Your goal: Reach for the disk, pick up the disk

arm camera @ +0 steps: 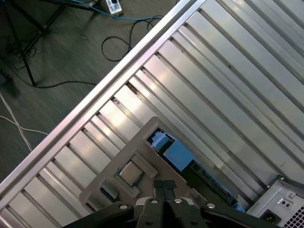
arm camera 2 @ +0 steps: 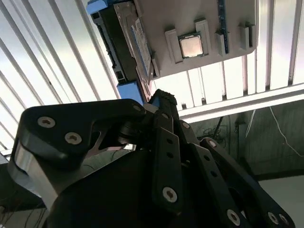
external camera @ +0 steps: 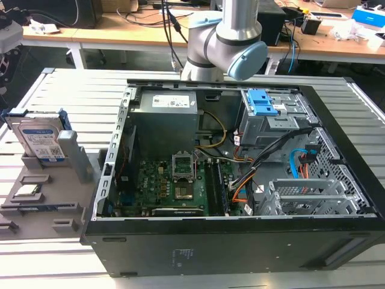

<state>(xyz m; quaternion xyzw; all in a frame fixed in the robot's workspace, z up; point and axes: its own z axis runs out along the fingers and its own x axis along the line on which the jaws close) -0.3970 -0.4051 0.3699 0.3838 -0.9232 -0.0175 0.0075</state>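
- The arm (external camera: 231,36) ran out of the top of the exterior view, so only its grey joints and a blue cap showed there.
- In the second wrist view the gripper's own black linkage covered the lower end of the disk (arm camera 2: 124,33), which was seen nearly edge-on, its label barely showing.
- A slatted metal table (external camera: 72,96) carried everything. An open computer case (external camera: 240,241) took up most of it.
- Wooden benches with cables (external camera: 120,30) stood behind, and in the first wrist view a dark floor with loose cables (arm camera: 47,47) lay beyond the table edge.
- The disk (external camera: 42,141) stood upright on its edge in a grey holder (external camera: 54,211), to the exterior view's left of the case, with the small processor chip (external camera: 27,191) lying flat nearer the front.
- The gripper (arm camera: 164,186) had its fingertips drawn together, gripping nothing.
- In the first wrist view it hung over the holder (arm camera: 142,137), close to the chip (arm camera: 129,172), with the disk's blue end (arm camera: 178,154) near but apart.
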